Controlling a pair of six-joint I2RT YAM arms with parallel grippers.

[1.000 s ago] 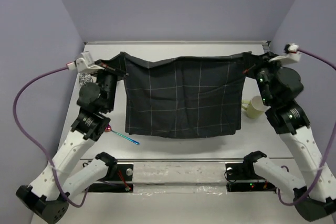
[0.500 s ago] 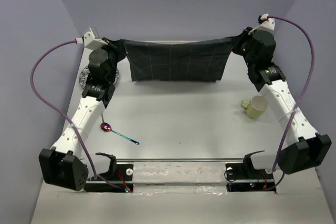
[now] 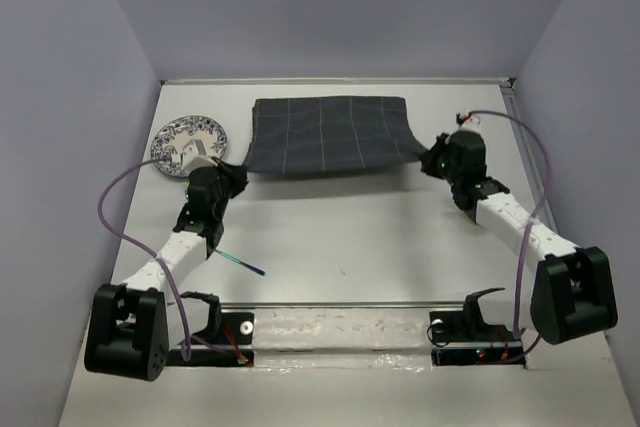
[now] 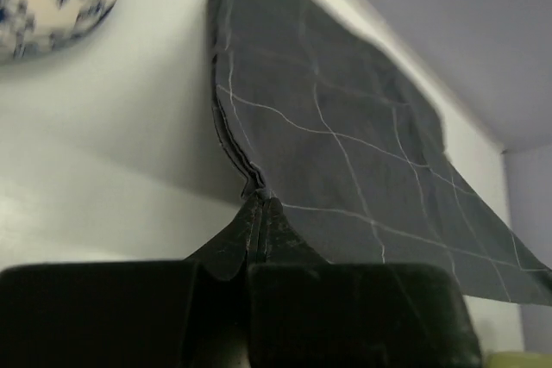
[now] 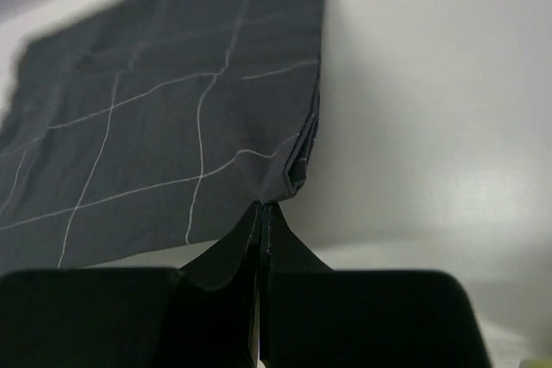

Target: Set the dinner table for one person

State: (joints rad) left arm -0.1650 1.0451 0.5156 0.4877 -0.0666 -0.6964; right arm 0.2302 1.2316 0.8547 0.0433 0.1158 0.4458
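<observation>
Change since earlier: both arms are sitting far lower than half a second ago. The cloth, then hanging like a curtain between them, is now lying with only its far part on the dinner table.
Dinner table: the white top is stretching under everything in the overhead view. The wrist views are catching only strips of it beside the cloth.
Plate: sitting at 10 o'clock, just beside the cloth's left edge. The left wrist view is cropping it to a blue-patterned sliver.
Left arm: reaching forward low, wrist aiming toward 1 o'clock.
Left gripper: jaws are pressing together on the cloth's near-left corner. Both wrist views are showing the folded layers bunching at the tips.
Spoon: lying at 8 o'clock and appearing in the overhead view alone. The left arm is covering its bowl end.
Cloth: partly resting at 12 o'clock, its grid lines blurring in both wrist views.
Right gripper: jaws are pressing together on the near-right corner, which is coming down, still well above the table.
Right arm: stretching low from 5 o'clock, wrist aiming toward 10 o'clock.
</observation>
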